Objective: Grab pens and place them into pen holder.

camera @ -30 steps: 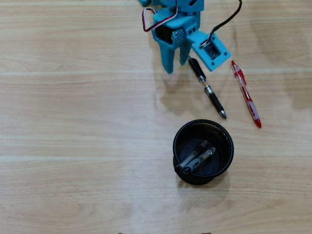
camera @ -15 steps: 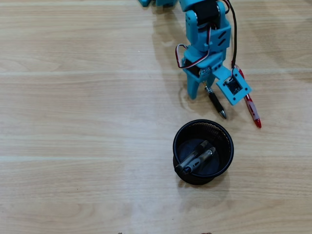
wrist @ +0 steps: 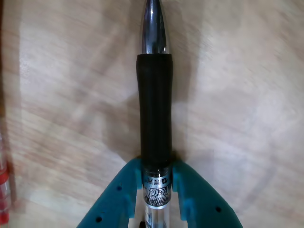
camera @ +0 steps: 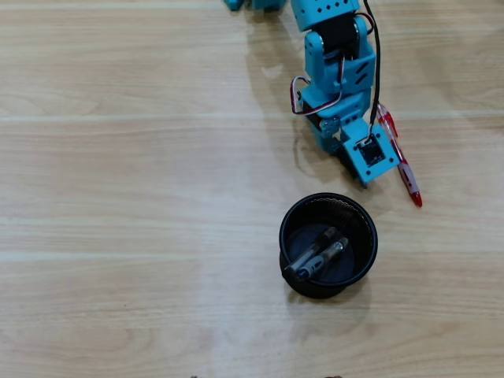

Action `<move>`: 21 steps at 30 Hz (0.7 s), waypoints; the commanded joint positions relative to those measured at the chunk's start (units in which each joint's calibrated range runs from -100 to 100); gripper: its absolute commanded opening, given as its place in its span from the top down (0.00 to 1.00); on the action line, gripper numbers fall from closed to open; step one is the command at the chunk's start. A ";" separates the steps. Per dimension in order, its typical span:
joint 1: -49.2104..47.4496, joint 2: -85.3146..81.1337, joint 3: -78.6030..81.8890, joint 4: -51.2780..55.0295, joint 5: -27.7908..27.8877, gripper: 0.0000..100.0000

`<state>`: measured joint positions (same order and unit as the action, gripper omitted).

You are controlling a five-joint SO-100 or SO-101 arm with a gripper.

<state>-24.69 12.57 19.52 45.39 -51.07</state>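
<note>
Where the wrist view looks straight along the teal gripper (wrist: 157, 183), its two plastic fingers (wrist: 124, 190) stand closed against both sides of a slim pen (wrist: 155, 104), pressing the clear printed barrel just behind a matte black rubber grip; ahead of the grip a polished chrome cone tapers toward the top edge of the picture. The pen lies over pale wood-grain table (wrist: 247, 95), whose surface is blurred, so whether pen and wood touch cannot be told. At the left edge of this view a strip of red and clear plastic marks the red pen (wrist: 4, 190). Seen from overhead, the arm (camera: 339, 71) reaches down from the top edge and its boxy teal body covers most of the held pen; the gripper's fingers are likewise hidden there. The red pen (camera: 408, 177) shows partly from under the arm's right side, slanting down and to the right, its tip on the bare table (camera: 118, 197). Below the arm, and apart from it, stands the pen holder (camera: 370, 236), a round black mesh cup with a smooth rim and dark solid floor. Inside it two pens (camera: 315, 253) with clear barrels and dark ends lie side by side, slanted.
</note>
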 commanded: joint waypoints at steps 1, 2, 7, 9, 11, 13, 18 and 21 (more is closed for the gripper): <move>0.50 -8.85 -0.64 -0.57 -1.15 0.98; 0.58 -11.39 -1.19 -2.03 -1.15 0.98; 2.03 -20.09 -4.63 -24.21 2.19 0.98; 3.00 -19.58 -6.35 -41.48 4.49 0.98; 3.65 -17.64 -6.89 -61.59 4.44 0.98; 6.06 -13.67 -7.25 -79.21 2.87 0.98; 9.61 -1.66 -9.06 -88.06 -5.28 0.98; 9.69 4.42 -12.51 -88.06 -6.17 0.98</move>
<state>-15.49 12.06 12.88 -39.88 -55.56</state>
